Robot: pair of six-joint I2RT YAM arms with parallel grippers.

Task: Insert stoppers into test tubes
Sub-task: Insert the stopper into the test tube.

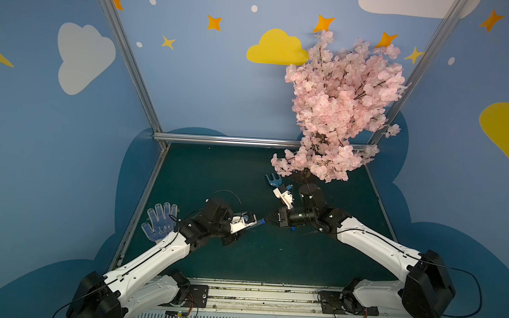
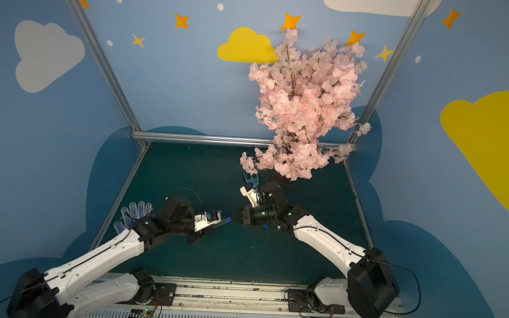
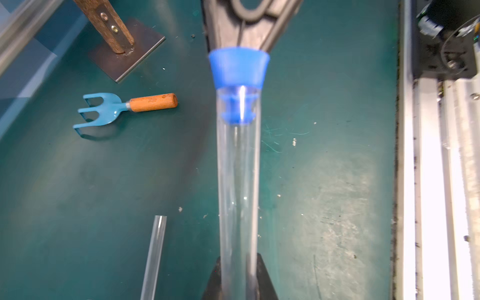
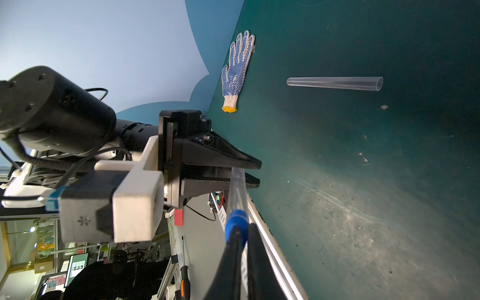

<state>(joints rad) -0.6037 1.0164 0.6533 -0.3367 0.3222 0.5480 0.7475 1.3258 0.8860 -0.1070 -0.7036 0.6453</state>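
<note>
My left gripper (image 3: 239, 275) is shut on a clear test tube (image 3: 239, 168) and holds it level above the mat, mouth toward the right arm. A bright-blue stopper (image 3: 239, 70) sits in that mouth, ribbed end inside the glass and wide head outside. My right gripper (image 4: 242, 228) is shut, its tips against the stopper's head (image 4: 236, 220). In both top views the two grippers meet mid-table at the stopper (image 1: 262, 222) (image 2: 228, 220). A second test tube (image 4: 335, 83) lies open-mouthed on the mat. A small blue piece (image 1: 292, 228) shows under my right wrist.
A light-blue garden fork (image 3: 124, 106) with an orange handle lies beyond the right arm. A blue-dotted glove (image 1: 160, 223) lies by the left wall. The pink blossom tree (image 1: 339, 110) stands at the back right on a metal base (image 3: 124, 52). A metal rail (image 3: 428, 181) runs along the front.
</note>
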